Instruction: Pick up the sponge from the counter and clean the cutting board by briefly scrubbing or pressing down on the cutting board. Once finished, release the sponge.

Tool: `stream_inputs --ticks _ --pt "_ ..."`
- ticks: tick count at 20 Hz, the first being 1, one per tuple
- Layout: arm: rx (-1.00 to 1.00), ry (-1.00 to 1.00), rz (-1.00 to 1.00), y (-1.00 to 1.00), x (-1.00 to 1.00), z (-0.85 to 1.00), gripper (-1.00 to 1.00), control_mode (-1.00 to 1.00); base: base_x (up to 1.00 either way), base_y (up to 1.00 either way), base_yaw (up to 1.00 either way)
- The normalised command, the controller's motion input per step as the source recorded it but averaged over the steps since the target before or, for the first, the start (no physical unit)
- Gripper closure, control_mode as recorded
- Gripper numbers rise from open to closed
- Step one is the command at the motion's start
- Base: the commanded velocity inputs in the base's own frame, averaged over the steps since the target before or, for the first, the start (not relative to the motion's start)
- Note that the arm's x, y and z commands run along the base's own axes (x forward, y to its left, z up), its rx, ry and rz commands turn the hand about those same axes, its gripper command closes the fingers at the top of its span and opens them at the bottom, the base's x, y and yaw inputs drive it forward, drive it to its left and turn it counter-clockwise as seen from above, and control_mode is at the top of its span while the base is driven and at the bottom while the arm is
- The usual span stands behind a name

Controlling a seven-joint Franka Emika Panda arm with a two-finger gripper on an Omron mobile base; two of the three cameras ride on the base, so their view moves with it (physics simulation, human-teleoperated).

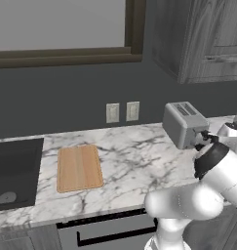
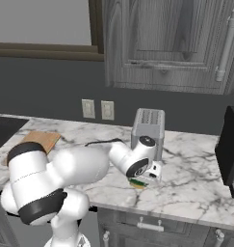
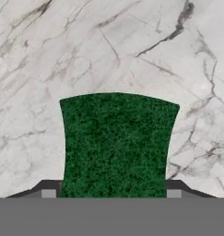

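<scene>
We judge the sponge (image 3: pixel 115 145) soft and light; our end effector (image 3: pixel 111 193) pinches its two long sides on the tabletop (image 3: pixel 49 55).

Between the claw's (image 3: pixel 112 193) dark tips, the sponge (image 3: pixel 115 145) is showing speckled dark green, with yellow edging below. Under it the counter (image 3: pixel 49 55) is running white with grey veins; far left, the board (image 1: pixel 79 168) is glowing light-brown.
</scene>
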Motion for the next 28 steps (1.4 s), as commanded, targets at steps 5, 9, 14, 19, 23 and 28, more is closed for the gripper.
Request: stream_inputs --ticks 5,9,14,19,23,28 --pt "-0.08 -0.02 0.37 0.86 -0.23 0.43 1.00 -1.00 0.00 0.00 0.00" --pt "-0.15 0.00 0.43 1.00 0.00 0.39 1.00 -1.00 0.00 0.00 0.00" --pt "-0.13 0.00 0.46 1.00 0.00 0.20 1.00 -1.00 0.00 0.00 0.00" --pt "-0.08 0.00 0.42 1.00 0.12 0.11 1.00 -1.00 0.00 0.00 0.00" --pt "-0.04 0.01 0.42 1.00 0.23 0.13 1.00 -1.00 0.00 0.00 0.00" --pt "-0.04 0.00 0.28 0.97 0.51 0.49 1.00 -1.00 0.00 0.00 0.00"
